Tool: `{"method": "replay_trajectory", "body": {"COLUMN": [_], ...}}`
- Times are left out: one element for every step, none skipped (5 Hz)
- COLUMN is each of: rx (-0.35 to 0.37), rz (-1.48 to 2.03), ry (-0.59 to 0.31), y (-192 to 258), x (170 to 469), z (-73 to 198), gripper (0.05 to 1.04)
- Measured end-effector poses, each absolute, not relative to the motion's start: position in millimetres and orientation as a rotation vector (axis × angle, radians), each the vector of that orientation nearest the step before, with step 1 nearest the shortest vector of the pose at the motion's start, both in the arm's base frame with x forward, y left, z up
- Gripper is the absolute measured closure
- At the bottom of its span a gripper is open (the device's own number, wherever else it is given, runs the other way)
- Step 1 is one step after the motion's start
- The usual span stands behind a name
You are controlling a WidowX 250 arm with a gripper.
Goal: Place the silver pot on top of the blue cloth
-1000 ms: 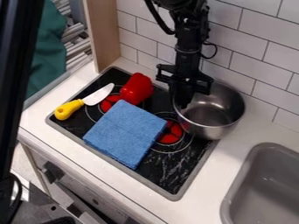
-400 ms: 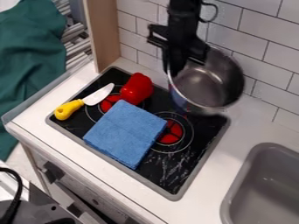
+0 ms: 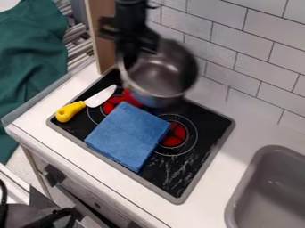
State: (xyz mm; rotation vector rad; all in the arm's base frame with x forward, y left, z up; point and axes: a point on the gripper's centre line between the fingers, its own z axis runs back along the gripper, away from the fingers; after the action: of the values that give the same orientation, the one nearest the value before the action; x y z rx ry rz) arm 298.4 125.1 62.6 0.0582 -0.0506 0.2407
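Pot looks light, stiff and slick; gripper is clamped on its rim, sensible hold, though it may pivot over soft cloth.

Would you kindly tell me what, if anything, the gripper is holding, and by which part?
The gripper is holding the silver pot by its rim, on the left side as the camera sees it.
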Motion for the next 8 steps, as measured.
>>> {"method": "replay_trajectory", "body": {"rx": [0.07, 0.07, 0.078, 0.062, 0.026, 0.006, -0.008, -0.02], "rz": [0.28, 0.225, 0.197, 0.194, 0.199, 0.183, 0.169, 0.151], "ry": [0.0, 0.038, -0.021, 0.001, 0.028, 0.067, 0.094, 0.142], "y": [151.4, 148.6, 141.5, 135.1, 132.2, 136.0, 133.0, 127.7], "x": [276.4, 255.4, 247.0, 237.1, 239.4, 249.6, 251.4, 252.6], "z": [51.1, 48.1, 63.3, 57.2, 41.5, 24.5, 15.2, 2.4], "gripper": [1.024, 1.024, 1.024, 1.024, 1.024, 1.024, 1.024, 1.024]}}
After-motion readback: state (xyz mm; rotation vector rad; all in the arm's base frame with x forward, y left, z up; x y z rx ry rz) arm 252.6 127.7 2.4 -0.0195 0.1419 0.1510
